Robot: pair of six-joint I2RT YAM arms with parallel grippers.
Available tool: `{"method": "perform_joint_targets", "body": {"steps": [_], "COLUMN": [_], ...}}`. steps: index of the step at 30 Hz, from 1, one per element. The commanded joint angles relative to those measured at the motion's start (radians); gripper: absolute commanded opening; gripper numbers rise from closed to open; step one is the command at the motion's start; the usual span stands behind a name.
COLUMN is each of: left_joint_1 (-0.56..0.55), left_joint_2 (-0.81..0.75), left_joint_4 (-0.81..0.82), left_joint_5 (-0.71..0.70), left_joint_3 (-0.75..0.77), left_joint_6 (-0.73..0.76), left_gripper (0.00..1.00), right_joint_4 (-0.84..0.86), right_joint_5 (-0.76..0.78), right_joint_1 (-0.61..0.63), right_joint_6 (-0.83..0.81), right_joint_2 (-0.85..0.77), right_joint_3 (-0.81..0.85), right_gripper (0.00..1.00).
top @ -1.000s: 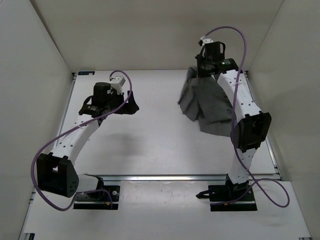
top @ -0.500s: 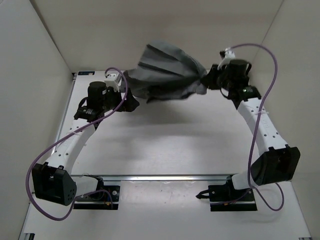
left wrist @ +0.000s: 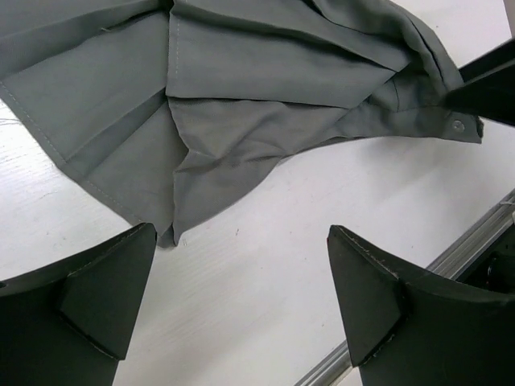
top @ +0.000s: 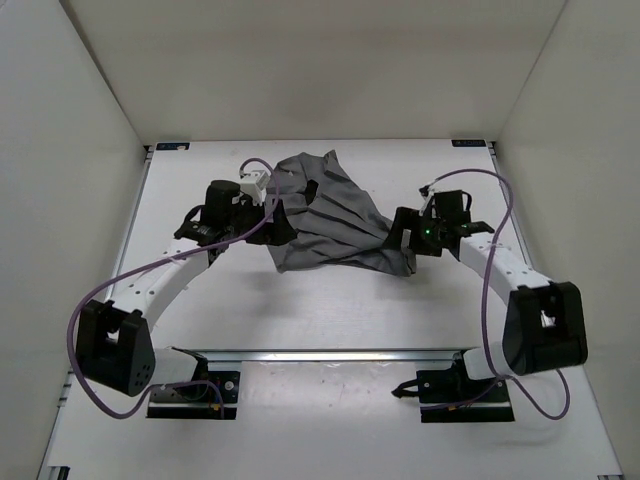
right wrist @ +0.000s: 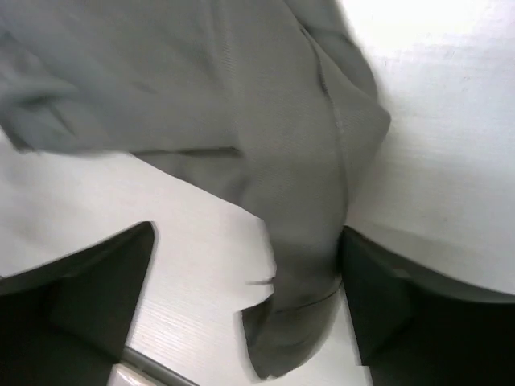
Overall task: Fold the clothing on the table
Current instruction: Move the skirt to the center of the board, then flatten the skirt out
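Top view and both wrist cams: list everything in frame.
clothing: one, mid-grey, crumpled on the far middle of the table
table: one, white, under everything
metal rail: one, silver, just beyond the arm bases
cables: two, purple, one looping off each arm
arms: two, white and black, bases at near edge
left hand: one, black, open, at the clothing's left edge
right hand: one, black, open, over the clothing's right end

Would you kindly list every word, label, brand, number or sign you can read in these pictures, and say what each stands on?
There are none to read.
The plain mid-grey wrinkled fabric garment carries no print, and its small round metal snap shows no legible marking.
The matte white tabletop bears no lettering.
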Motion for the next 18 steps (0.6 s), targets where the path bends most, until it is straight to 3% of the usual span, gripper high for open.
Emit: {"method": "perform_joint_targets", "body": {"steps": [1, 6, 18], "left_joint_1": [-0.003, 0.003, 0.053], "left_joint_2": [0.000, -0.001, -0.078], "left_joint_4": [0.046, 0.026, -0.024], "left_joint_5": [0.018, 0.007, 0.013], "left_joint_3": [0.009, 0.016, -0.015], "left_joint_6": [-0.017, 0.001, 0.015], "left_gripper": [0.98, 0.99, 0.98], "right_joint_4": [0.068, 0.091, 0.165], "right_joint_5": [0.033, 0.119, 0.271], "right_joint_1": [-0.017, -0.006, 0.296], "right_joint_6": [-0.025, -0.124, -0.428], "right_joint_2": [-0.146, -0.199, 0.123], "right_joint_3": [0.007, 0.039, 0.246], "right_gripper": [0.98, 0.99, 0.98]}}
